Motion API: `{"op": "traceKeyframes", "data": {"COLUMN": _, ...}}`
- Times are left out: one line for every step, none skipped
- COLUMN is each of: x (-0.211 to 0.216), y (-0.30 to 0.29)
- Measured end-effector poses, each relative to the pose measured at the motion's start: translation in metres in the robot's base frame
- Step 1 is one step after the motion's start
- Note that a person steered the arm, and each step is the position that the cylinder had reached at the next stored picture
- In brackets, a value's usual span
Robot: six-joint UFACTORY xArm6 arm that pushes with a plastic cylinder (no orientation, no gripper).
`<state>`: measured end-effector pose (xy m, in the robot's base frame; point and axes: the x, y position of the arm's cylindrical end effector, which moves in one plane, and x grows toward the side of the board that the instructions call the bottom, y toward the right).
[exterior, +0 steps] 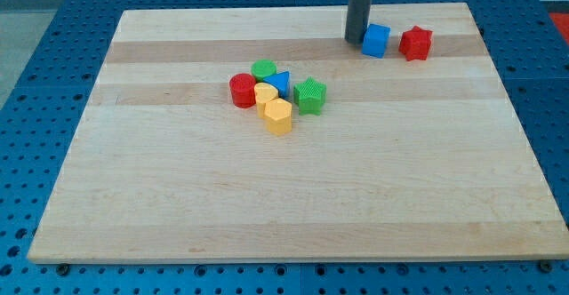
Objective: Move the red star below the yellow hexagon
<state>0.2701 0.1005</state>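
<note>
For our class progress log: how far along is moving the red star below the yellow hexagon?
Done: nothing yet; the red star sits near the view's top right, far from the yellow hexagon in the central cluster. In hand: my tip stands just left of the blue cube, which lies between it and the star. Left: the whole push down and left, to below the hexagon.

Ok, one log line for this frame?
my tip: just left of blue cube | red star: right of cube, untouched | yellow hexagon: central cluster, bottom
</note>
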Motion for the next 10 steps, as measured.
{"op": "traceKeyframes", "data": {"x": 0.000, "y": 0.007}}
{"op": "traceKeyframes", "data": {"x": -0.010, "y": 0.015}}
{"op": "traceKeyframes", "data": {"x": -0.043, "y": 0.044}}
{"op": "traceKeyframes", "data": {"x": -0.027, "y": 0.093}}
{"op": "traceKeyframes", "data": {"x": -0.013, "y": 0.098}}
{"op": "traceKeyframes", "data": {"x": 0.010, "y": 0.098}}
{"op": "traceKeyframes", "data": {"x": 0.044, "y": 0.095}}
{"op": "traceKeyframes", "data": {"x": 0.079, "y": 0.086}}
{"op": "traceKeyframes", "data": {"x": 0.117, "y": 0.077}}
{"op": "traceKeyframes", "data": {"x": 0.150, "y": 0.071}}
